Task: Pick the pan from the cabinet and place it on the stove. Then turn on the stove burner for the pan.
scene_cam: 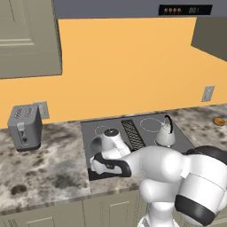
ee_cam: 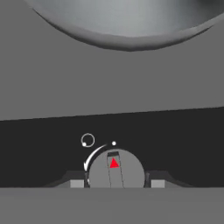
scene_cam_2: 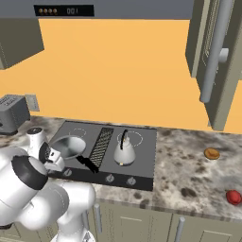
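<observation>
Gripper [ee_cam: 116, 183] closed on round front knob [ee_cam: 116, 168] at front left edge of stove [scene_cam_2: 142, 163], finger tips either side. Pan [scene_cam_2: 70, 145] resting on front left burner, black handle toward front edge. Kettle [scene_cam_2: 124, 151] on right half of stove.
</observation>
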Robot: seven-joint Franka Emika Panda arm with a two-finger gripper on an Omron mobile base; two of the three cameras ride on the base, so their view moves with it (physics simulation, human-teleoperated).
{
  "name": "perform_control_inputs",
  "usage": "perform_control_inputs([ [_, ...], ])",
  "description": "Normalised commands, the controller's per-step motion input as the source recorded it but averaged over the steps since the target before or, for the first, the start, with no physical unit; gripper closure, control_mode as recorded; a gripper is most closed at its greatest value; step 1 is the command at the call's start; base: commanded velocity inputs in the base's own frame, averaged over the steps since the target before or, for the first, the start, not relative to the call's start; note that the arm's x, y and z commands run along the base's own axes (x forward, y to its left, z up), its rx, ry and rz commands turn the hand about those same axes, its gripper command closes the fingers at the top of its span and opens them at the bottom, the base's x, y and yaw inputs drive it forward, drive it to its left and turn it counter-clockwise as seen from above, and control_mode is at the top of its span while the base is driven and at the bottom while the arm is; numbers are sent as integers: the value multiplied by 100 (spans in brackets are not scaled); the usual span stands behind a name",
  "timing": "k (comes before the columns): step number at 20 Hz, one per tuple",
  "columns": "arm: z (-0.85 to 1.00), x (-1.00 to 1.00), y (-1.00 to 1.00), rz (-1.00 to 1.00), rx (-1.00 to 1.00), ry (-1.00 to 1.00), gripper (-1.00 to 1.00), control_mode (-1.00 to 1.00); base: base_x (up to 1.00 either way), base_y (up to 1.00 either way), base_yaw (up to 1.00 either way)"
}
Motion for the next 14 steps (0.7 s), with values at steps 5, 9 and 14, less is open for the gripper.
perform_control_inputs([
  [5, -20, -3, 0, 21, 0, -6, 100, -100, 0, 0, 0],
  [9, -22, -5, 0, 25, 0, -6, 100, -100, 0, 0, 0],
  [14, -24, -10, 0, 26, 0, -9, 100, -100, 0, 0, 0],
])
